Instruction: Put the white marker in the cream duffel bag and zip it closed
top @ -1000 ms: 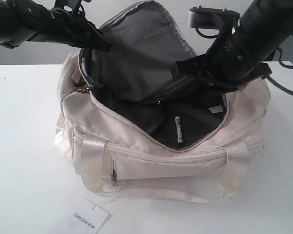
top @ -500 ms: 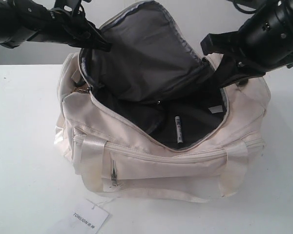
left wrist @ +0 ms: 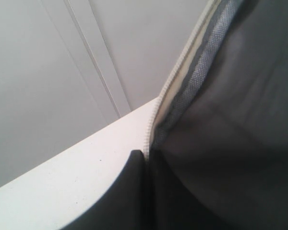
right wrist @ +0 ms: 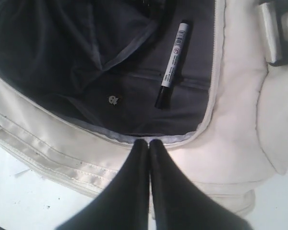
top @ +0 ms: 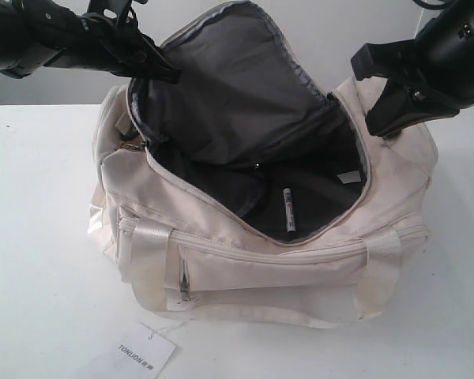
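Note:
The cream duffel bag (top: pixel 300 268) lies wide open on the white table, grey lining showing. The white marker (top: pixel 288 212) rests loose on the lining inside, near the front edge of the opening, dark cap toward the front. My left gripper (top: pixel 162 69) is shut on the edge of the raised top flap (top: pixel 245 71) and holds it up; in the left wrist view one dark finger (left wrist: pixel 134 191) presses against the flap's zipper edge (left wrist: pixel 156 115). My right gripper (top: pixel 381 126) hangs above the bag's right end, shut and empty (right wrist: pixel 148 143), with the marker (right wrist: pixel 173 64) below it.
A white paper tag printed TONLION (top: pixel 146 349) lies on the table in front of the bag's left corner. Shiny strap handles (top: pixel 150 260) drape over the bag's front. The white table (top: pixel 39 237) spreads on both sides of the bag.
My right arm has risen out of the bag's opening and drawn back to the upper right, jaws shut throughout. The marker stays where it lay. The left gripper still holds the flap.

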You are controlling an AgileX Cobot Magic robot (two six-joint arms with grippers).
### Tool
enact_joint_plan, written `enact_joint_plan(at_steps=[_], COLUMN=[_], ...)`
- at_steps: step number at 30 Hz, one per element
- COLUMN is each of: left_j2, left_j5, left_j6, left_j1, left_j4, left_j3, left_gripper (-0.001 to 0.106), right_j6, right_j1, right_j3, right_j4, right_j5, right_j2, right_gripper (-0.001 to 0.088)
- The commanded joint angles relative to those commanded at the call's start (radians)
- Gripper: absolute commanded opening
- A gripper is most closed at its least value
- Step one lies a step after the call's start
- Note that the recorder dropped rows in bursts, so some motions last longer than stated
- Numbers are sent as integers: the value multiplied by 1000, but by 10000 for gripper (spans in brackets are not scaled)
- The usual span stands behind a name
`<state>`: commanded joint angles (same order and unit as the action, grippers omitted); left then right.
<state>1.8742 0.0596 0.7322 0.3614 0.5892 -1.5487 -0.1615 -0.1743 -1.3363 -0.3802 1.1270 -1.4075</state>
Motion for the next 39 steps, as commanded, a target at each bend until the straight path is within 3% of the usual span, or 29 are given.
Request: enact_joint_plan(at_steps=[11, 18, 39], left_j2=[0, 0, 0], left_j5=[0, 0, -2], left_j6=[0, 0, 0], left_j1=[0, 0, 0], left_j4=[0, 0, 0], left_j3=[0, 0, 0], left_gripper=[0, 0, 0], right_j6=[6, 33, 33], right_j1=[3, 88, 88], right_j3=[0, 0, 0], right_j4=[17, 10, 19], right_j5=[11, 1, 36], right_j2=[-2, -2, -2], right_gripper=[0, 0, 0])
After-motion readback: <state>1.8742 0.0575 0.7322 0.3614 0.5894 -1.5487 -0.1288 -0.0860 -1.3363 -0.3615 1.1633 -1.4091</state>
